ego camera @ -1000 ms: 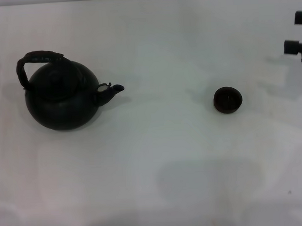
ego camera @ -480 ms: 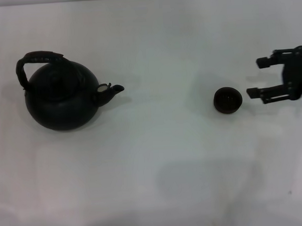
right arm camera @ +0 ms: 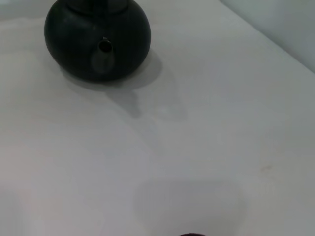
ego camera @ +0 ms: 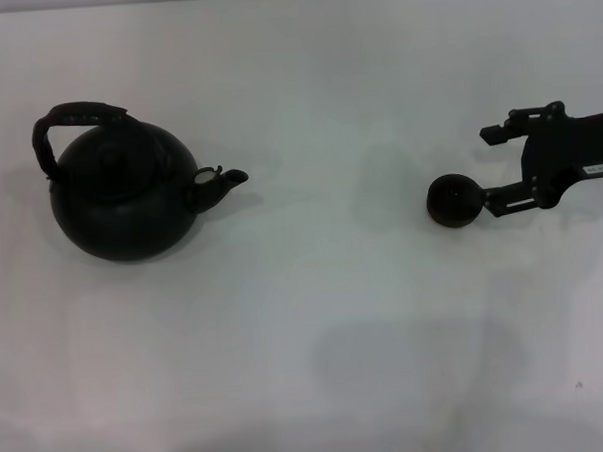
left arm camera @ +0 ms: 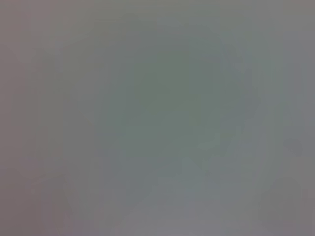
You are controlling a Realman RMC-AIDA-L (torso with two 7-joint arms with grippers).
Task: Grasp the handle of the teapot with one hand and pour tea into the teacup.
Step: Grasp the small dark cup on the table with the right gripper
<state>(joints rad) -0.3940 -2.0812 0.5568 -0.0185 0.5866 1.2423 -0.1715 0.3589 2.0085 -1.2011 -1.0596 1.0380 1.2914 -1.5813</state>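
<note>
reaching in from the counter's right edge, the right pincer stands spread, its near finger close to the teacup just to its left. the teapot sits well apart toward the left edge, spout facing the cup, handle arched above, on a white counter.

teapot at table's left, teacup well right, right pincer beside teacup

White table – teapot left, teacup right, well apart.
</note>
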